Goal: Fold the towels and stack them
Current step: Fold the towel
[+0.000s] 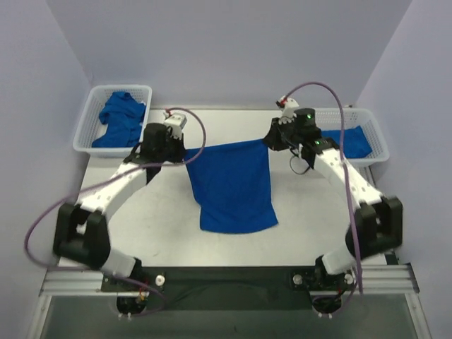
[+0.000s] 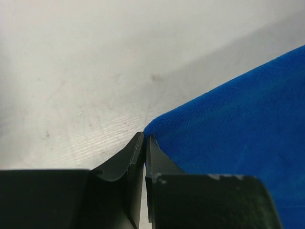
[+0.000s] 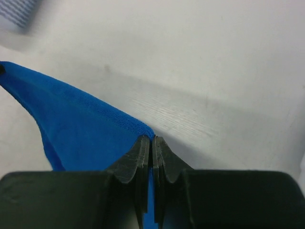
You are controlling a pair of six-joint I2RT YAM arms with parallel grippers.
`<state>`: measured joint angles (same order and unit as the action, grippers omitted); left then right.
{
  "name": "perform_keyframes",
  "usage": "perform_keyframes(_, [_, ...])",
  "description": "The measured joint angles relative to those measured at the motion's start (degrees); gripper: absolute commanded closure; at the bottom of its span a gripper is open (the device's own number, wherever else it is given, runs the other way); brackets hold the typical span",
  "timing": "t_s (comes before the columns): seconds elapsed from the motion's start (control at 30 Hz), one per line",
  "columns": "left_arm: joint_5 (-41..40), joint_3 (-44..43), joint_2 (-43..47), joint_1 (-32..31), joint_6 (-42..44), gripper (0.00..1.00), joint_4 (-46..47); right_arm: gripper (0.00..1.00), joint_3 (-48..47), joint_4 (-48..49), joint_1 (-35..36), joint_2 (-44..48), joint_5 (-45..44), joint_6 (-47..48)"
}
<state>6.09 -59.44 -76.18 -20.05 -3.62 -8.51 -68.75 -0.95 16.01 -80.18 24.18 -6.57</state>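
My left gripper (image 1: 183,153) and right gripper (image 1: 268,142) each pinch a far corner of the towel (image 1: 236,187); it trails toward the table's (image 1: 141,226) near edge.

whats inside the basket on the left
A crumpled heap of blue towels fills the left basket. How many there are, and anything under them, is covered by the top folds.

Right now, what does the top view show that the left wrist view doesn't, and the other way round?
Only the top view: the left basket, the right basket, the right gripper, and the whole towel stretched from it to the left gripper. Only the left wrist view: the left gripper's jaws closed on the towel's corner, seen close. Both: the towel and the table.
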Motion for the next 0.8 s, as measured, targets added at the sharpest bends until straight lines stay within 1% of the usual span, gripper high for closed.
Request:
perform_keyframes(0.13, [-0.3, -3.0, -19.6, 2.6, -2.1, 1.00, 2.6, 1.00, -1.7, 1.9, -0.5, -17.5, -3.5, 0.2])
perform_keyframes(0.2, [0.0, -7.5, -27.7, 3.4, -3.1, 1.00, 2.5, 1.00, -3.4, 2.5, -0.7, -23.6, -4.7, 0.2])
perform_keyframes(0.27, [0.1, -11.4, -32.1, 3.7, -3.7, 1.00, 3.2, 1.00, -5.2, 3.1, -0.9, -27.5, -5.7, 0.3])
perform_keyframes(0.33, [0.2, -13.6, -33.6, 3.8, -4.1, 1.00, 4.4, 1.00, -7.1, 3.8, -1.2, -29.4, -6.4, 0.5])
perform_keyframes(0.47, [0.5, -15.3, -33.4, 3.7, -4.3, 1.00, 8.0, 1.00, -10.4, 5.7, -1.6, -29.7, -6.9, 0.8])
perform_keyframes(0.6, [0.6, -15.4, -32.8, 3.7, -4.3, 1.00, 9.8, 1.00, -12.0, 8.0, -2.1, -29.7, -6.9, 1.0])
perform_keyframes(0.8, [0.6, -14.1, -30.4, 3.7, -4.3, 1.00, 10.8, 1.00, -11.7, 8.2, -2.2, -29.7, -6.9, 1.3])
